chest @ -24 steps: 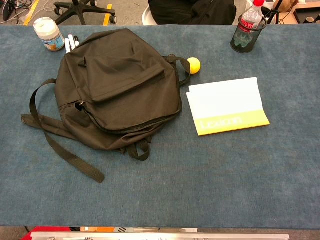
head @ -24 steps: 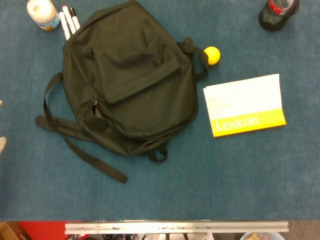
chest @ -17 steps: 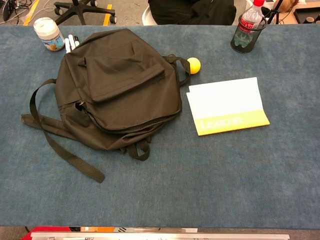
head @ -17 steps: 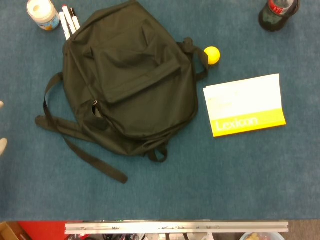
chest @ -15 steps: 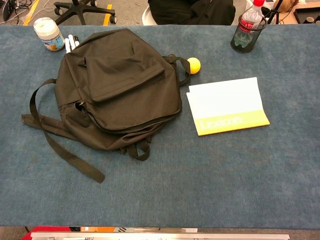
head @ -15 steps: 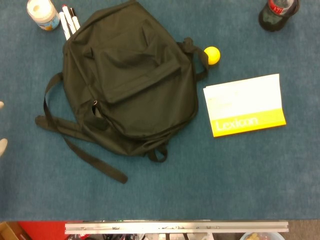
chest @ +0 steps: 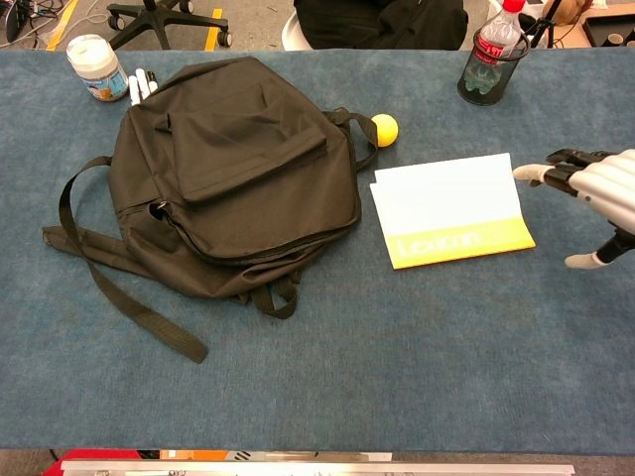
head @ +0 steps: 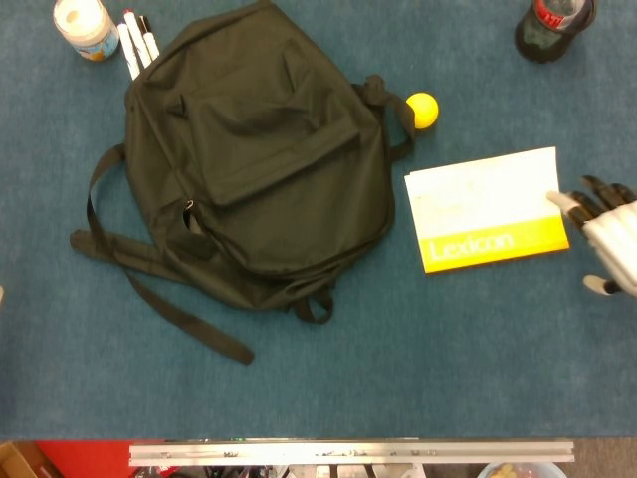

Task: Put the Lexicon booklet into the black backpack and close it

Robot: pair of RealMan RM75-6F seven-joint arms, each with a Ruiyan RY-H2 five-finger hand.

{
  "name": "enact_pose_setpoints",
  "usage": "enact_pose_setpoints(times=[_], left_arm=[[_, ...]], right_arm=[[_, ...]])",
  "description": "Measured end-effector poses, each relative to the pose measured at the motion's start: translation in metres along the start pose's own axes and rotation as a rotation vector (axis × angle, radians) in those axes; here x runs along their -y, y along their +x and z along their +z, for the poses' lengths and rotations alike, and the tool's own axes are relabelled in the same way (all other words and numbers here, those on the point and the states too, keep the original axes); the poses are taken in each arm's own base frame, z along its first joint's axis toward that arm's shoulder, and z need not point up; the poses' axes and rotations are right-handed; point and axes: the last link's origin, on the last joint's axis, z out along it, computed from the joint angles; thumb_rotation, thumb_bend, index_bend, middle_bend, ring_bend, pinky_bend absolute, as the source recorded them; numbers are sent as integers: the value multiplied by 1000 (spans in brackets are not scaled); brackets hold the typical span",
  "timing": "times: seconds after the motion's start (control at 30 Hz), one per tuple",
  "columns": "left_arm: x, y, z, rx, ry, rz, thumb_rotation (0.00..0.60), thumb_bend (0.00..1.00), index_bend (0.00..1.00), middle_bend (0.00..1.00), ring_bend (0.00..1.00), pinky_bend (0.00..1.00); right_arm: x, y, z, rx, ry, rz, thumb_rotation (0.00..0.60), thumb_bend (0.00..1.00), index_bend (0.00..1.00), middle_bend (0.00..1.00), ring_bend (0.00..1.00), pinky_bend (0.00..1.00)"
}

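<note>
The black backpack (head: 259, 159) lies flat on the blue table, front pocket up, straps trailing to the lower left. To its right lies the Lexicon booklet (head: 485, 209), white with a yellow band along its near edge. My right hand (head: 607, 234) reaches in from the right edge, fingers spread and holding nothing, its fingertips at the booklet's right edge. The chest view shows the same right hand (chest: 595, 193) beside the booklet (chest: 451, 208) and the backpack (chest: 238, 159). Only a pale sliver of my left hand (head: 1, 294) shows at the left edge.
A yellow ball (head: 422, 110) sits between the backpack's top and the booklet. A white jar (head: 85, 25) and markers (head: 137, 40) stand at the back left. A bottle in a mesh cup (chest: 491, 64) stands at the back right. Bare table lies in front.
My right hand has come into view from the right, up to the booklet's right edge. The left hand has slid almost out of the left edge. Backpack and booklet have not moved.
</note>
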Motion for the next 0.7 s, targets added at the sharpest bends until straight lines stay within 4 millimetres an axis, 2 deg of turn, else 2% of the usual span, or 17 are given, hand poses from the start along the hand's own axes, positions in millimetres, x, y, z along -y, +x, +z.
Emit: enact_pose_setpoints(times=[0.2,0.33,0.7], left_arm=[[-3,-11,1,-29,19,-17,600,264,206,188,131,238],[2,-1,-5,-23,16,-18,600,264,206,188,131,238],[7,0,-9,-5,28,-13,600,264,206,188,131,239]], right_arm=[[6,-12,26,38,14,-27,600,30,134,243,94,219],[10,-16,41,44,20,-45,600,31,134,243,94,218],[14,-22,62,65,21,-57,600,34,134,244,93,232]])
